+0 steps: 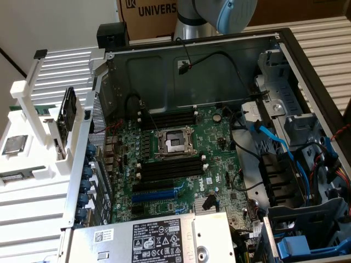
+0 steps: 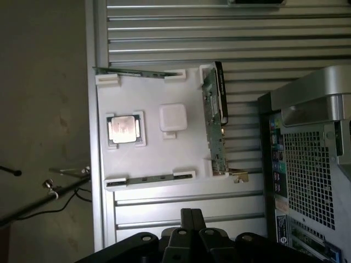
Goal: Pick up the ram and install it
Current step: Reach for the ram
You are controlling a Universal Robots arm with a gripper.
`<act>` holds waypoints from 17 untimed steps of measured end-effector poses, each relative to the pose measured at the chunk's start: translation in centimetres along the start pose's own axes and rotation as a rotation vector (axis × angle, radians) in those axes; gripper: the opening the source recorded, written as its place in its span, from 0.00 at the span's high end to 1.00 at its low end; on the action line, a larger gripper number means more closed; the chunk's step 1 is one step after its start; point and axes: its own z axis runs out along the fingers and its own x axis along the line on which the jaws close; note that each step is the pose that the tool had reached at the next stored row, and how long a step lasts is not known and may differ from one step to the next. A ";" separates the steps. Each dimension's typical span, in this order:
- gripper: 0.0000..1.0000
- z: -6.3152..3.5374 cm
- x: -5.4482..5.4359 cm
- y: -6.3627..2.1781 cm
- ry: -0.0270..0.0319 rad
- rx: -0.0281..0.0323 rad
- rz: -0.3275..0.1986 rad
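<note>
The slatted metal bench (image 2: 164, 33) carries an open computer case (image 1: 159, 71), its motherboard (image 1: 208, 123) exposed, with black memory slots (image 1: 167, 170) on either side of the processor socket (image 1: 174, 143). Beside the case sits a white tray (image 2: 148, 159). The ram (image 2: 148, 178), a thin green strip, stands on edge in clips along the tray side nearest the end effector (image 2: 190, 215). A like strip (image 2: 137, 72) lines the opposite side. The end effector hangs over the bench just off the tray, fingers pressed together, gripping nothing.
</note>
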 end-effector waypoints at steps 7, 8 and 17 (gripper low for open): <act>0.90 -0.02 0.3 0.18 0.0000 0.0002 0.003; 0.90 -0.03 0.4 0.19 -0.0001 0.0004 0.005; 0.90 -0.06 0.8 0.15 0.0418 0.0035 0.067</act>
